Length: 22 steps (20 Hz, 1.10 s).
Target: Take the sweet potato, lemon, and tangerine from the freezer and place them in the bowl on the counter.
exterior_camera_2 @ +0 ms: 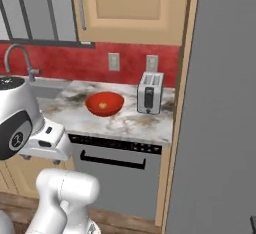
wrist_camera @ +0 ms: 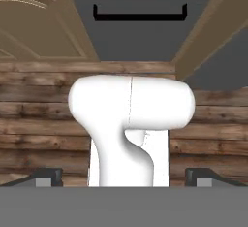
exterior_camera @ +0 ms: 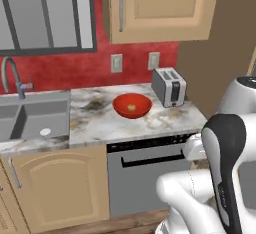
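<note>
The red bowl (exterior_camera: 132, 105) (exterior_camera_2: 104, 103) sits on the marble counter (exterior_camera: 95, 120) (exterior_camera_2: 135, 123), left of the toaster. A small yellowish fruit (exterior_camera: 131, 108) (exterior_camera_2: 102, 106), seemingly the lemon, lies in its middle. The sweet potato and the tangerine are out of view. The freezer (exterior_camera_2: 217, 108) rises as a plain grey face at the right, with its inside hidden. My gripper (wrist_camera: 124, 180) is open and holds nothing. Its fingertips (wrist_camera: 48, 177) stand wide apart, pointing down at the wooden floor from above counter height.
A silver toaster (exterior_camera: 169, 87) (exterior_camera_2: 150, 93) stands right of the bowl. The sink (exterior_camera: 30, 120) and its faucet (exterior_camera: 11, 75) lie to the left. A grey oven front (exterior_camera: 145, 173) (wrist_camera: 140, 22) sits under the counter, between tan cabinets (exterior_camera: 60, 188). An upper cabinet (exterior_camera: 160, 8) hangs above.
</note>
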### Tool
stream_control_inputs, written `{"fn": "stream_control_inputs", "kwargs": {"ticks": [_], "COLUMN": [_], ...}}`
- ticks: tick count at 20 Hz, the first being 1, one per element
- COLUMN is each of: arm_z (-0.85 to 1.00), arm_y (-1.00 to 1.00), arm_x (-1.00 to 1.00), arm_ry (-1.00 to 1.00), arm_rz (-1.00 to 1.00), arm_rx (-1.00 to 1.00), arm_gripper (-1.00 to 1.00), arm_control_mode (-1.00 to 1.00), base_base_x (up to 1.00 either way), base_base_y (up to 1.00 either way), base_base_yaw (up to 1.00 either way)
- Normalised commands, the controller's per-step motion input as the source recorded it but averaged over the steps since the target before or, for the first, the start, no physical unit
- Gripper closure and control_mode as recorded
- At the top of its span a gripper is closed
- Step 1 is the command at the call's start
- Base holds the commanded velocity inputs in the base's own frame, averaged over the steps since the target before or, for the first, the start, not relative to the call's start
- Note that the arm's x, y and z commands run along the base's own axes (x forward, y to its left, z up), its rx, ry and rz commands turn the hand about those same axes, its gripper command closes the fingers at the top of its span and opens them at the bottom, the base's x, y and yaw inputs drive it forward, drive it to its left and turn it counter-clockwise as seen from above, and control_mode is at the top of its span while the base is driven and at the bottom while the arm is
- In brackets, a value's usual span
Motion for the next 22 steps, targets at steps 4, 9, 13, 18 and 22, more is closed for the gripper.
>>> {"fn": "stream_control_inputs", "kwargs": {"ticks": [4, 9, 13, 18, 22], "arm_z": [0.0, 0.0, 0.0, 0.0, 0.0], "arm_y": [0.0, 0.0, 0.0, 0.0, 0.0], "arm_x": [0.0, 0.0, 0.0, 0.0, 0.0], "arm_ry": [0.0, 0.0, 0.0, 0.0, 0.0], "arm_rz": [0.0, 0.0, 0.0, 0.0, 0.0], "arm_rx": [0.0, 0.0, 0.0, 0.0, 0.0], "arm_gripper": [-1.0, -1.0, -1.0, -1.0, -1.0], "arm_control_mode": [1.0, 1.0, 1.0, 1.0, 1.0], "base_base_x": [-0.33, -0.02, 0.0, 0.0, 0.0], "base_base_y": [-0.87, -0.81, -0.85, -0.92, -0.94], "base_base_yaw": [0.01, 0.0, 0.0, 0.0, 0.0]}}
